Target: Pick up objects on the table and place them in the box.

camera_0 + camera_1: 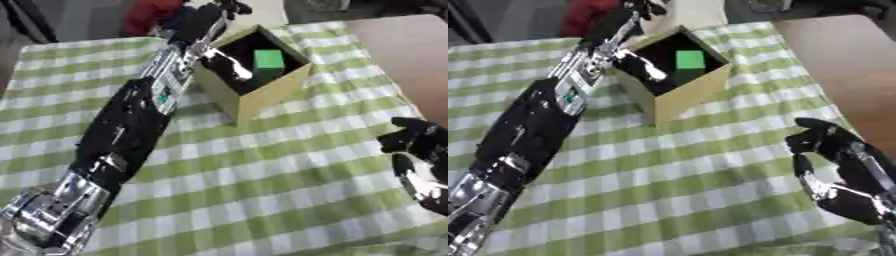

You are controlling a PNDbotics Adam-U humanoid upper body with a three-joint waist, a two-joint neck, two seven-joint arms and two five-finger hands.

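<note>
Your left hand (pixel 219 11) is stretched out past the far rim of the open tan cardboard box (pixel 262 95); it shows only as a dark blurred shape at the end of the long black and silver arm (pixel 131 125), so you cannot tell whether its fingers are curled or straight. A pale, shiny piece near the wrist hangs over the box's dark inside.

In that box lies a bright green cube (pixel 269 60), resting on the black floor toward the far right corner, apart from the near walls. The box stands upright, turned corner-on to you, on the worktop's green and white checked cloth (pixel 262 165), in the far middle of it.

Your right hand (pixel 833 165) sits well apart from the box, low at the right edge of the view above the cloth, fingers bent loosely upward and holding nothing. Beyond the cloth's right border a bare brown tabletop (pixel 842 65) shows.
</note>
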